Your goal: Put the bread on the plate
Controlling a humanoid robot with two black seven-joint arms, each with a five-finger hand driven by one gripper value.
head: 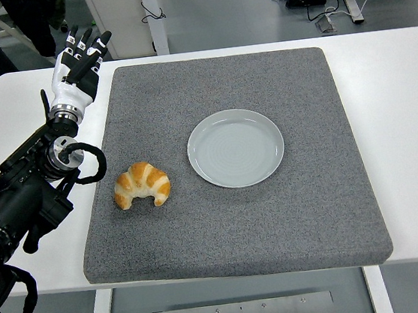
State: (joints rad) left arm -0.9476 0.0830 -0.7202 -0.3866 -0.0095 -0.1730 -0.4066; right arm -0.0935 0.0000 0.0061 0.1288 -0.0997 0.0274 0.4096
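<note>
crescent bread (142, 184), round glossy plate (235, 147), felt mat (277, 224)

Bare grey mat (276, 217) lies open between croissant (142, 184) and plate (235, 147).

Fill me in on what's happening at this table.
Nothing is being held right now. The robot's left hand is raised with open fingers over the white table, by the far left corner of the grey mat. A croissant lies on the mat, just left of an empty plate, not touching it. The right arm is out of view.
</note>
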